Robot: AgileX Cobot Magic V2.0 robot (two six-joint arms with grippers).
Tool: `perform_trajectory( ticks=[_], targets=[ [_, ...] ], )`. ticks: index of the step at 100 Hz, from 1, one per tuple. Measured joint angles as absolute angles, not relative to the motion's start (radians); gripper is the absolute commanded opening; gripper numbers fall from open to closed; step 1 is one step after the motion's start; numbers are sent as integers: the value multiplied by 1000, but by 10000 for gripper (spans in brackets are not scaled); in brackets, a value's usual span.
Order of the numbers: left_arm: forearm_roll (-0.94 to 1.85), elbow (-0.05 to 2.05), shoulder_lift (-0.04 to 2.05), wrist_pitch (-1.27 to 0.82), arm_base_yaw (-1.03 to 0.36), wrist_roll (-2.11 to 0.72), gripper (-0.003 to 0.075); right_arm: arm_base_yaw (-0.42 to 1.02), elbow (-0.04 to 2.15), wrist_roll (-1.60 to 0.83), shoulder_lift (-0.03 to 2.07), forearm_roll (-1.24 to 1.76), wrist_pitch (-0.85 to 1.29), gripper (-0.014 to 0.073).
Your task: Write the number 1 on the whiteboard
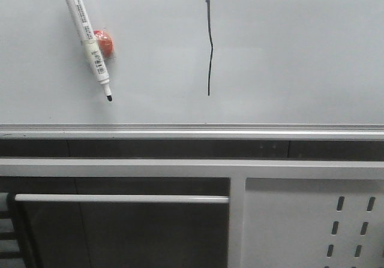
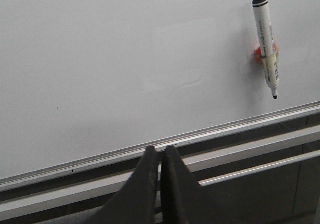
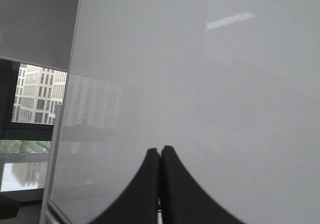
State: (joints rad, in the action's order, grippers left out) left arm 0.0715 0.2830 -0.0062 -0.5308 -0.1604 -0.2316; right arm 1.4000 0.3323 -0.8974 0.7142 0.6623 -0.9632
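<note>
The number 1 (image 1: 209, 46) is standing on the whiteboard (image 1: 300, 52) ahead of me, a little right of the board's middle in the front view. The marker pen (image 1: 89, 37) is hanging well to its left, tip down and tilted, lying across a round magnet (image 1: 103, 42) that is sitting on the board. The bottom rail (image 1: 192, 130) is running below both. A perforated panel (image 1: 312, 226) is sitting lower, on the right, with a horizontal bar (image 1: 120, 198) to its left.

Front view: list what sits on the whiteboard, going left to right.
Marker pen, tip pointing down, then the red holder just behind its lower half, then the black number 1 drawn near the middle of the whiteboard.
</note>
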Motion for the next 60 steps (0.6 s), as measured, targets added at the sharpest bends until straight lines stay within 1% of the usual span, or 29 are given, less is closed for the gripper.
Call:
perform_trajectory(
  ticks=[15,35,60],
  targets=[
    [72,283,-6,-531,-160,-232,-18,1271,302,-709,714,548,-878,-71],
    [72,283,-6,-531,-160,-232,-18,1105,213,-472,714,453,-916,-71],
    [72,283,-6,-531,-160,-232,-18,928,88,-379,714,393,-966,-71]
  ],
)
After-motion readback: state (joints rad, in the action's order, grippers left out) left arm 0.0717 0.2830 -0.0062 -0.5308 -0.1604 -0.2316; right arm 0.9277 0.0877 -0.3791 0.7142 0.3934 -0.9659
